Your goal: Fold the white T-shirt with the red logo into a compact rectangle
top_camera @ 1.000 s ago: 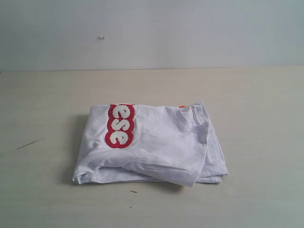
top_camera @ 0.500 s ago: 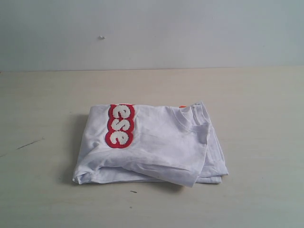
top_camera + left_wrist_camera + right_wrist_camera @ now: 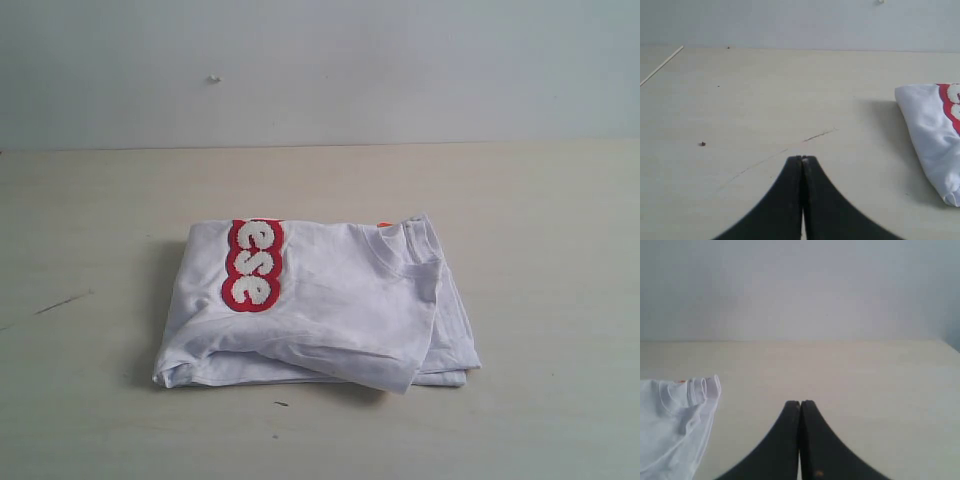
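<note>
Pale bench [image 3: 90,200] before a plain grey wall [image 3: 400,60]. The white T-shirt [image 3: 340,300] lies folded at the bench's middle, its red logo [image 3: 252,265] on top toward the left. My left gripper [image 3: 802,159] and right gripper [image 3: 800,403] hang on either side, jaws pressed together, empty, clear of the cloth.

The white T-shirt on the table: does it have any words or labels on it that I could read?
"ese": fuzzy white letters, turned sideways, in the red logo on the white T-shirt; the rest of the word is folded under.
Orange tag at the neck: too small to read.
No other text shows.
</note>
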Controlling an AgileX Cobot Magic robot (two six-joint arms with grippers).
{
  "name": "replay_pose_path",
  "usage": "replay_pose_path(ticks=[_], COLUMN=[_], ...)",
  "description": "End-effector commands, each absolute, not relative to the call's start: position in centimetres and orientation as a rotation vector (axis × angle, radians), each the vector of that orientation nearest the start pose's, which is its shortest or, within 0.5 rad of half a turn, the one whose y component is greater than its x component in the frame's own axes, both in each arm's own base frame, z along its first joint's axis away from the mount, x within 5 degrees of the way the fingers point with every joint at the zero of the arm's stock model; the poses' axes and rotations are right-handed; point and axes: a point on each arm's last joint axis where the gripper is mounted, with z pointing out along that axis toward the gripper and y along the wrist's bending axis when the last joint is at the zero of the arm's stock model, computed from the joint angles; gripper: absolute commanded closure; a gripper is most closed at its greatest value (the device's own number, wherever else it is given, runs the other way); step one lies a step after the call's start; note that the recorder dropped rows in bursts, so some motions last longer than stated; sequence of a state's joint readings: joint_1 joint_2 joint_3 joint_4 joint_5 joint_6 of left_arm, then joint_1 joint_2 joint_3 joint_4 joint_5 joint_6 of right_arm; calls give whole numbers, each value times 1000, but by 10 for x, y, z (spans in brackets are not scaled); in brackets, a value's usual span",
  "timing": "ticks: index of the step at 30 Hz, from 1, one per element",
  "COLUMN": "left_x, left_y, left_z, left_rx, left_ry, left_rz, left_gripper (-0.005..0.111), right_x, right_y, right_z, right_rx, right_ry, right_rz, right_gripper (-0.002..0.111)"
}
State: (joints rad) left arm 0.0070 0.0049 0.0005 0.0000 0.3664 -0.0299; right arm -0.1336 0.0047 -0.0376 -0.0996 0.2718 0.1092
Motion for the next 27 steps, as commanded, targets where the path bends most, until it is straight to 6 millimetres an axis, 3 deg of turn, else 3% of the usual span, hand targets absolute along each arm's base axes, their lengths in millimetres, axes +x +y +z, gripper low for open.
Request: replay_pose_path(ticks=[1, 27], left_x=[53, 53], left_y=[1, 1], left_z=[181, 181], left_rx=[-42, -42], left_ry=[1837, 1837], left_rz=[-16, -16], left_gripper=[107, 107], right_x=[54, 54], right_y=[-10, -10], right_z=[190, 187], right_rx=[143, 146], right_ry=[1733, 1763], right_rz=[-125, -116], right_gripper=[108, 108])
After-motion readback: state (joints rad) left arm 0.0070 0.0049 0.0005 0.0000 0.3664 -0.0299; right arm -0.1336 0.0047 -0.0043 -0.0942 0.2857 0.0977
